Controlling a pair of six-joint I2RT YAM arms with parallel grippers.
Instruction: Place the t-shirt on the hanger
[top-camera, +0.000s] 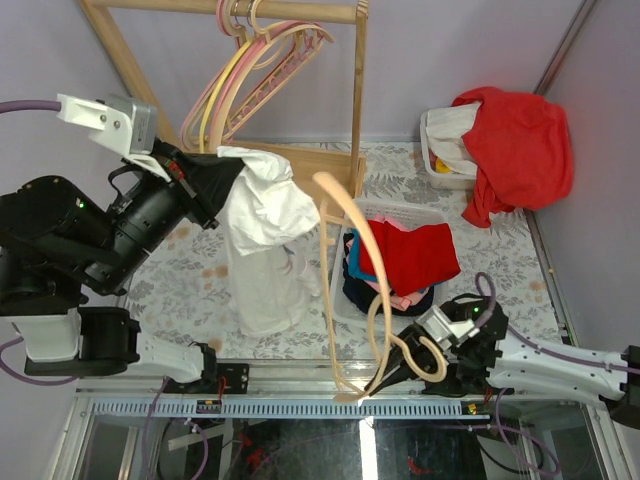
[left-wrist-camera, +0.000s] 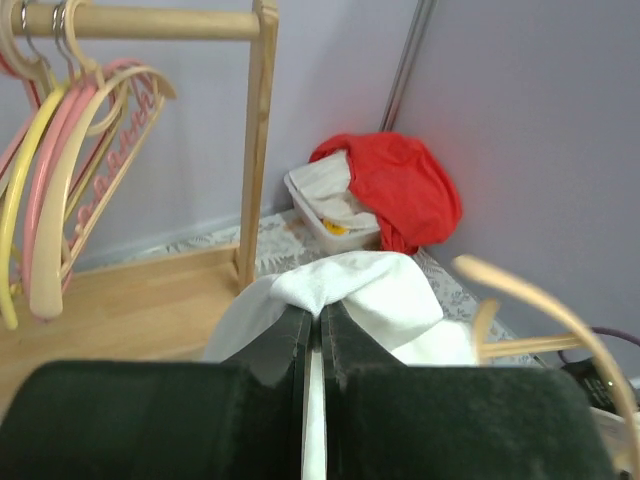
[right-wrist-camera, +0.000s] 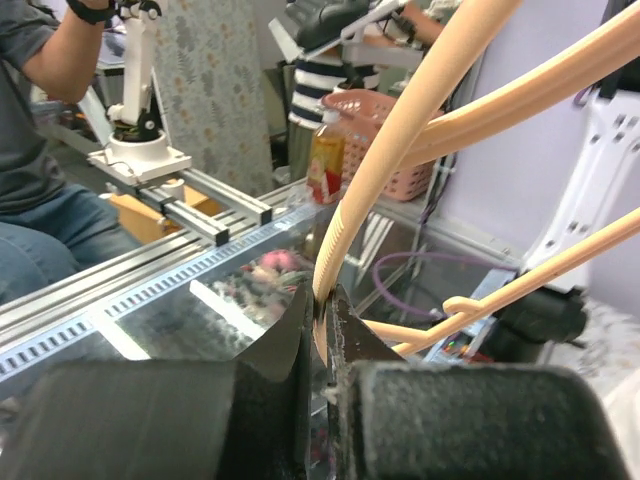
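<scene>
The white t-shirt (top-camera: 262, 235) hangs bunched from my left gripper (top-camera: 232, 170), its lower end resting on the floral table. In the left wrist view my left gripper (left-wrist-camera: 320, 312) is shut on a fold of the t-shirt (left-wrist-camera: 375, 290). The peach-beige hanger (top-camera: 352, 235) stands tilted to the right of the shirt, apart from it, with its hook (top-camera: 425, 352) low near the front edge. My right gripper (top-camera: 388, 378) is shut on the hanger's lower end; the right wrist view shows the gripper (right-wrist-camera: 322, 300) clamping the hanger (right-wrist-camera: 400, 150). The hanger also shows in the left wrist view (left-wrist-camera: 545, 300).
A wooden rack (top-camera: 358, 90) at the back holds pink and yellow hangers (top-camera: 245, 70). A white basket (top-camera: 345, 300) of red and navy clothes sits behind the hanger. A bin (top-camera: 440, 165) draped with a big red garment (top-camera: 515, 145) stands at the back right.
</scene>
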